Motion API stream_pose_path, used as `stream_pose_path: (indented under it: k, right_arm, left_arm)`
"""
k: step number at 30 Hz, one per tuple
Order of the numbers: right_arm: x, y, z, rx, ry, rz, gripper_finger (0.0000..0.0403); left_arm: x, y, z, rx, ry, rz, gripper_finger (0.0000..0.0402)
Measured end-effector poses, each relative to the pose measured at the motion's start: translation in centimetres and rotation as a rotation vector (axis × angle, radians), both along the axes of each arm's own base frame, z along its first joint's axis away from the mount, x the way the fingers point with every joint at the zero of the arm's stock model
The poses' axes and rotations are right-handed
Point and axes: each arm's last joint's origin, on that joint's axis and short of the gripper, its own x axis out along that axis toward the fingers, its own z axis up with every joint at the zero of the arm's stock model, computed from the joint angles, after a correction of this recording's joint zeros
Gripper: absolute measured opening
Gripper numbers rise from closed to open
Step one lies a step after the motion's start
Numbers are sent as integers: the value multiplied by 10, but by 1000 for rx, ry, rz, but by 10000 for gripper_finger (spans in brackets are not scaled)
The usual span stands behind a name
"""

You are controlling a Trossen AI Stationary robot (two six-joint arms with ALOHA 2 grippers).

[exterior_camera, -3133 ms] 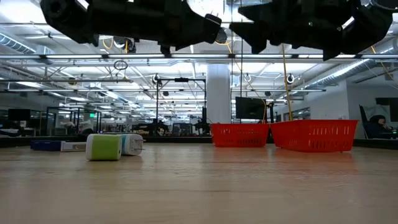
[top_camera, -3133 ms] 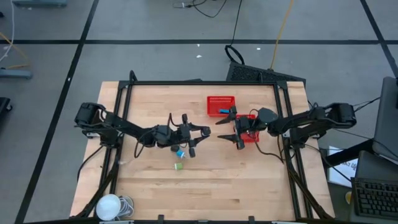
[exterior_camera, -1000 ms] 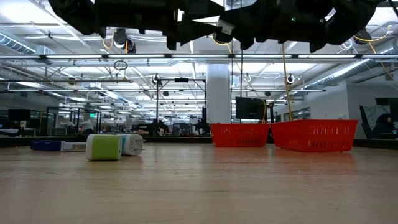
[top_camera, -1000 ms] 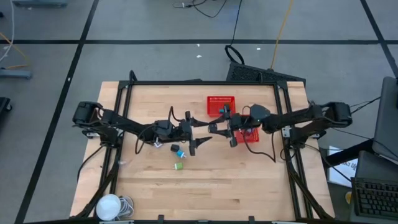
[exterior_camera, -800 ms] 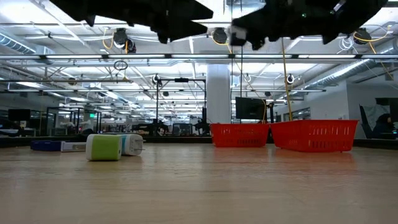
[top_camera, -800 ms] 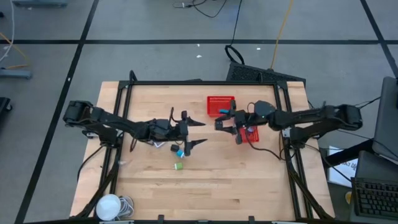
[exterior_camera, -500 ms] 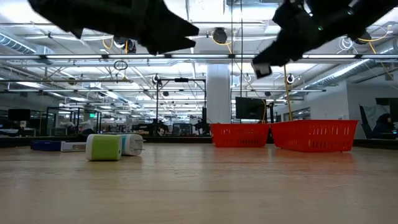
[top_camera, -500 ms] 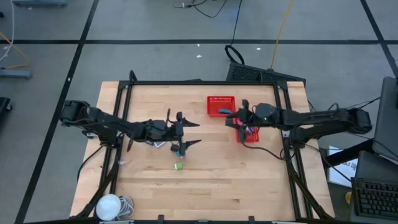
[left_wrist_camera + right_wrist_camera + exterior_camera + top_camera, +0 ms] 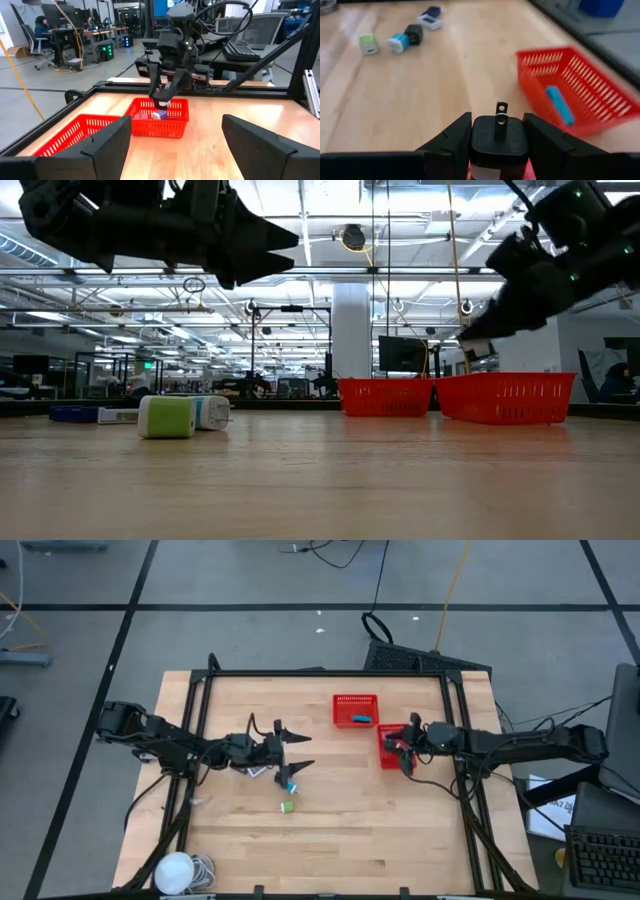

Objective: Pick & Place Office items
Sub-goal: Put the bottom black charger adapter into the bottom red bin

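The right gripper (image 9: 499,131) held a black plug-in charger (image 9: 499,142) — smooth matte plastic, blocky, one metal prong up — pinched between its fingers above the near red basket (image 9: 390,748). Released off-centre, it might have struck the stiff mesh rim and bounced onto the wooden table (image 9: 340,820). The left gripper (image 9: 290,758) hovered with jaws wide and empty over the remaining pieces, among them a rounded green cube (image 9: 287,807) and a blue piece (image 9: 292,786), both glossy, lying close together.
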Motion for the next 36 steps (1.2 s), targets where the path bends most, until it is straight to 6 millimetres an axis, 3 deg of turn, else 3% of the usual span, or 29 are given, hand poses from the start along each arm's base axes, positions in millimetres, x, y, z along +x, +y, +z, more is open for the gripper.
stream_pose_path:
  k: [9, 13, 36]
  right_arm:
    - [-14, 2, -32, 15, -67, -8, 143]
    - [-13, 3, -28, -1, -142, 24, 143]
    - [-7, 3, -43, 34, -45, 65, 143]
  left_arm:
    - [0, 7, 0, -22, -5, 28, 315]
    - [1, 10, 0, -57, -11, 38, 315]
    - [1, 13, 5, -57, -53, 56, 315]
